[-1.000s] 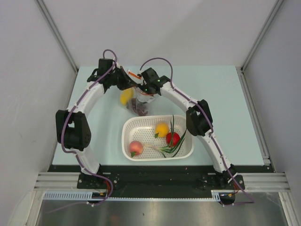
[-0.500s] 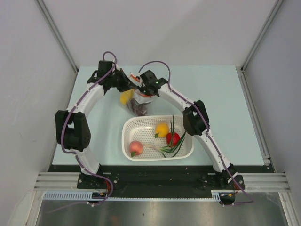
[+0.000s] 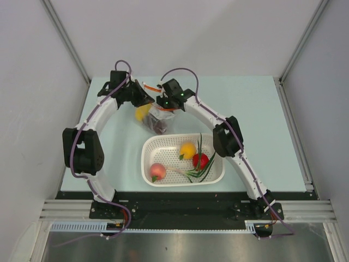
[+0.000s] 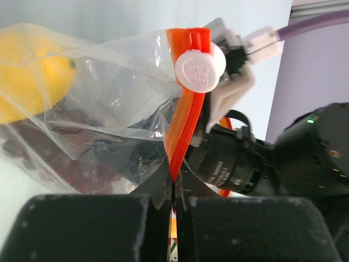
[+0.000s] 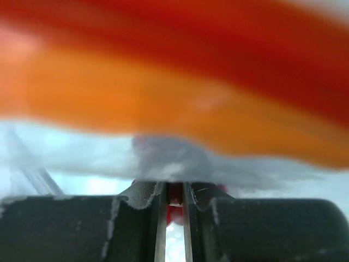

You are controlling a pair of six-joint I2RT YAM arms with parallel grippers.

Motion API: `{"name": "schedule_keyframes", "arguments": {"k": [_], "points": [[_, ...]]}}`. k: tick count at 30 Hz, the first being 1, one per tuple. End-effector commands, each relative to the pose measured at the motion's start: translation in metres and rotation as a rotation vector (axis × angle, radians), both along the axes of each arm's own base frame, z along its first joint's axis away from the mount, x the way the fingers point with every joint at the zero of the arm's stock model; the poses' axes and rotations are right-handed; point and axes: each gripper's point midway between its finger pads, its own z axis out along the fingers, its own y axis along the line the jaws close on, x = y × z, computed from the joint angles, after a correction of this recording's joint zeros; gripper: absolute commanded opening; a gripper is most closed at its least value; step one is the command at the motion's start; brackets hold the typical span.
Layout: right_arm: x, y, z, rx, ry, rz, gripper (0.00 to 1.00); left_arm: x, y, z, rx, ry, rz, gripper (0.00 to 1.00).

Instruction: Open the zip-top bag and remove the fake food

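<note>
Left claw [image 4: 173, 197] clenched on the red-orange zip strip [image 4: 184, 123] of the small clear crinkly zip-top bag [image 3: 156, 116]; right claw [image 3: 162, 103] reaches in through the mouth, closed down by the grapes. Both arms arch inward, wrists meeting over the worktop [image 3: 262, 125]. Bag hangs between them, yellow toy piece [image 4: 32, 71] and dark purple grapes [image 3: 159, 127] inside.

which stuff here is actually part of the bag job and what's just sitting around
In the job: zip-top bag, yellow piece and grapes inside it, left gripper, right gripper.
Sitting by: white basket holding orange fruit, peach, red fruit, green onion.
</note>
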Motion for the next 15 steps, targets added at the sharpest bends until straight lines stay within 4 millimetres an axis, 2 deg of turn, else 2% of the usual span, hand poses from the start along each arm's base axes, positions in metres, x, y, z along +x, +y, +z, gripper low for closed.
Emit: {"name": "schedule_keyframes", "arguments": {"k": [1,7,8,11,12,14,15], "points": [[0.014,0.009,0.11,0.178,-0.142,-0.032,0.0,0.005,0.007,0.019,0.022,-0.054,-0.001,0.0],[0.024,-0.001,0.161,0.253,-0.201,-0.078,0.0,0.005,0.013,0.019,0.04,-0.054,0.011,0.0],[0.024,-0.005,0.176,0.269,-0.223,-0.084,0.0,0.004,0.015,0.018,0.04,-0.052,0.012,0.0],[0.027,-0.014,0.198,0.285,-0.269,-0.1,0.0,0.003,0.019,0.018,0.037,-0.057,0.022,0.0],[0.024,-0.016,0.21,0.295,-0.29,-0.1,0.0,0.003,0.021,0.019,0.035,-0.063,0.028,0.0],[0.023,-0.019,0.219,0.296,-0.311,-0.104,0.0,0.002,0.027,0.022,0.031,-0.072,0.038,0.0],[0.019,-0.021,0.229,0.306,-0.328,-0.102,0.0,0.002,0.029,0.023,0.032,-0.078,0.042,0.0]]}}
